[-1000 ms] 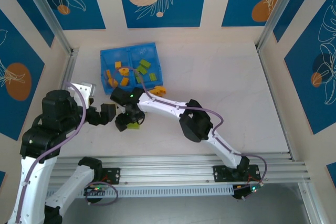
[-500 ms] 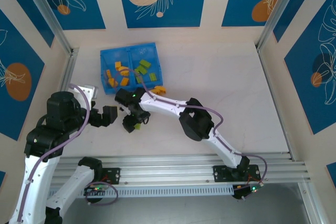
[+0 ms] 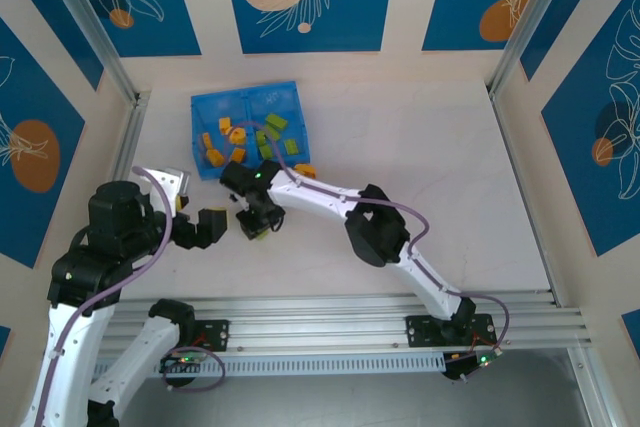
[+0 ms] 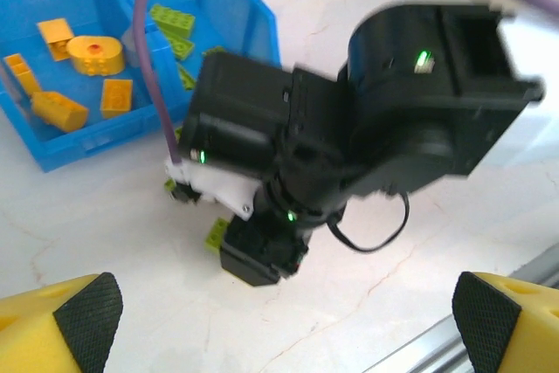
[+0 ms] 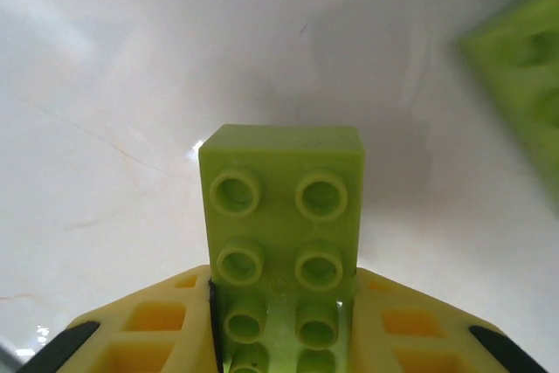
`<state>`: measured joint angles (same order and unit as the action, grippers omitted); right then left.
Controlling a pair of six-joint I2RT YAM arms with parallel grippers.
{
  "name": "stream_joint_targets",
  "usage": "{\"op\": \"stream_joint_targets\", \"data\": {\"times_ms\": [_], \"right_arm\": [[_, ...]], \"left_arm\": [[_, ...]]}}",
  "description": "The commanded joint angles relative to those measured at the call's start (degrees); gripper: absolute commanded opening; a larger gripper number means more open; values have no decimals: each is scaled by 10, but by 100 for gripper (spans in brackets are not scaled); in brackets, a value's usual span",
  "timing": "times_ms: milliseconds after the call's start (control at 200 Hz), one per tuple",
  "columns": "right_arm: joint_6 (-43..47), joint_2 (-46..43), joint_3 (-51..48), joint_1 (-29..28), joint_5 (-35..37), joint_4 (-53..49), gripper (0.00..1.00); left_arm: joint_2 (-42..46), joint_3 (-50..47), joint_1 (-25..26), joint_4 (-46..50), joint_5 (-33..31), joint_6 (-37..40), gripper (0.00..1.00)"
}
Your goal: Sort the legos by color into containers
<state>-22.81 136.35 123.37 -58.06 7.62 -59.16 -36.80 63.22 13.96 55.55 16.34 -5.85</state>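
Right gripper (image 3: 255,226) closing on a lime-green brick (image 5: 284,216) on the table (image 3: 430,167), just near of the blue tray (image 3: 215,107). A second ago the jaws stood wide, straddling this brick; they have since narrowed, and the right wrist view shows the two yellow fingers pressed against its long sides, with the studded top facing the camera. Whether the brick has left the surface cannot be told. The arm has also shifted slightly toward the far side, closer to the tray's near wall. The left gripper (image 4: 286,316) remains spread wide and empty, just left of the right gripper, and has moved a little toward the near-right. In the tray, the orange-yellow bricks (image 3: 222,142) lie in the left compartment and the green bricks (image 3: 275,129) in the right. A stray orange-yellow brick (image 3: 305,171) rests outside the tray, by its near-right corner. A second green brick (image 5: 515,67) lies on the table close to the held one. The fresh grasp suggests that the pick is nearly complete. The next step is probably the short carry to the right compartment, with at least two bricks left to sort afterward.
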Motion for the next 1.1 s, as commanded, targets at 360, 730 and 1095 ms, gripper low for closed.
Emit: {"op": "stream_joint_targets", "data": {"times_ms": [360, 730, 1095], "right_arm": [[-84, 40, 258, 134, 59, 33, 27], [-5, 143, 335, 179, 45, 112, 40], [-102, 39, 338, 199, 15, 111, 59]], "left_arm": [[-1, -9, 2, -27, 84, 44, 100], [-4, -12, 2, -24, 48, 22, 100], [-63, -35, 3, -49, 93, -7, 98]]}}
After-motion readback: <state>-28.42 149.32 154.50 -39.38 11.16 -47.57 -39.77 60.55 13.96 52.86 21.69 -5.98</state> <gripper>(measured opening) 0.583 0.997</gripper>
